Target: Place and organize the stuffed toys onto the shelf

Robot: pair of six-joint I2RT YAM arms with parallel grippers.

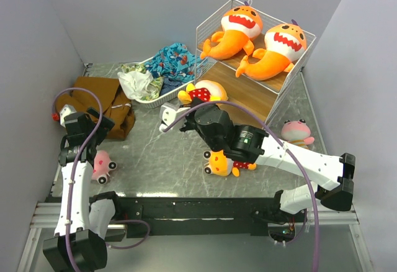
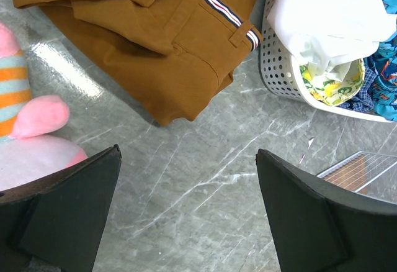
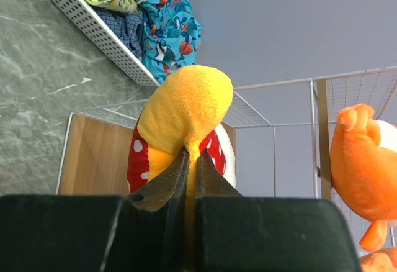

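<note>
From above, the shelf (image 1: 248, 96) stands at the far right of the worktop (image 1: 161, 155). One orange shark (image 1: 239, 27) and the other orange shark (image 1: 277, 51) lie side by side on its upper tier. The right claw (image 1: 189, 103) holds a doll (image 1: 201, 90) at the front edge of the lower plank. A second doll (image 1: 222, 163) lies under that arm. One pink plush (image 1: 298, 132) sits beside the shelf, and another pink plush (image 1: 102, 165) lies by the left arm (image 1: 71, 185).

At the left wrist, the left claw (image 2: 186, 222) is spread wide over bare worktop, gripping nothing. Brown cloth (image 2: 155, 36) is ahead and a basket (image 2: 288, 76) is to the right.

At the right wrist, the fingers are pressed together, pinching the doll's yellow plush. I cannot tell whether the doll touches the plank.
</note>
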